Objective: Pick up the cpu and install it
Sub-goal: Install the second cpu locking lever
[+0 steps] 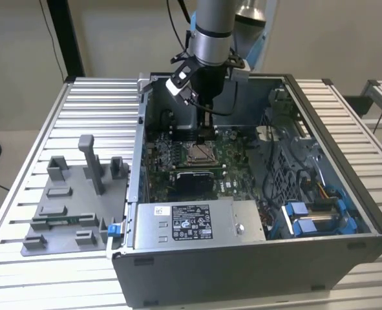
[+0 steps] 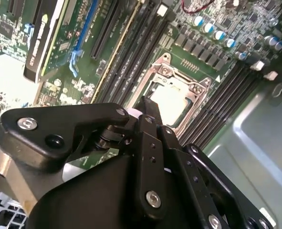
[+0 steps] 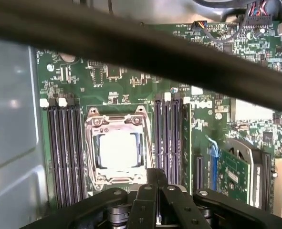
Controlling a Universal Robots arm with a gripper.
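Place: robotics lab or assembly test cell.
Table (image 1: 29, 194): ribbed aluminium profile slats, of the sort built for bolting down fixtures.
Fixture tray (image 1: 74, 200): grey plastic blocks and posts, laid on the slats at the exterior view's left.
Computer case (image 1: 255, 258): opened on its side, motherboard (image 1: 233, 155) bare, drive bays and cabling exposed.
Arm (image 1: 213, 32): industrial robot arm reaching down into the case, cables strapped along it.
Surroundings: plain pale wall, black upright post, second slatted bench at the exterior view's right edge.
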